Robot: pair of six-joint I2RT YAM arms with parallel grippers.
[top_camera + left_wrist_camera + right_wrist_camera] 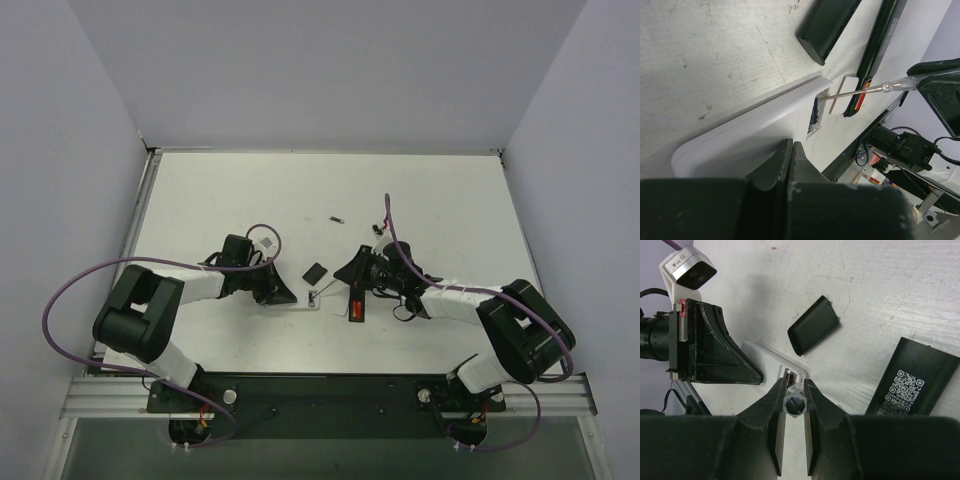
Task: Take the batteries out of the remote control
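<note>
Arms stretched low: right gripper [794, 385] clamps a screwdriver [880, 89], tip in the white remote [750, 135] ahead; left gripper [791, 146] has its fingers together.

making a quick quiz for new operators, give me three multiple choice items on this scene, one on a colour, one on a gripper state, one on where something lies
1. What colour is the remote under the left gripper?
a) black
b) white
c) red

2. The right gripper is
a) open wide
b) shut on nothing
c) shut on a screwdriver

3. The black cover lies
a) on the table, apart from that remote
b) on top of that remote
c) between the left gripper's fingers

Answers:
1 b: the left wrist view shows a white casing beneath the closed fingers.
2 c: the fingers clamp the tool's clear six-sided handle.
3 a: bare table shows all around the cover.
</note>
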